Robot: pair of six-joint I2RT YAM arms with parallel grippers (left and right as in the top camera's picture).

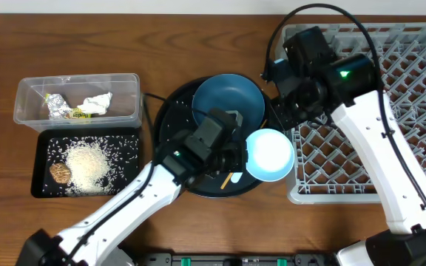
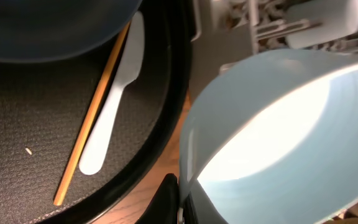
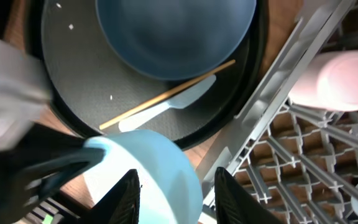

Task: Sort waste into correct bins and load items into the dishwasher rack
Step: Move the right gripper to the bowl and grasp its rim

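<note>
The light blue cup is glossy smooth, the round black tray matt and grainy.

The left arm is extended diagonally toward the light blue cup. The left gripper is closed on that cup's rim, and one dark finger is seen against the rim's outside. The right arm is bent down from beyond the cup. The right gripper is held just above the cup with its fingers parted; contact cannot be made out.
</note>
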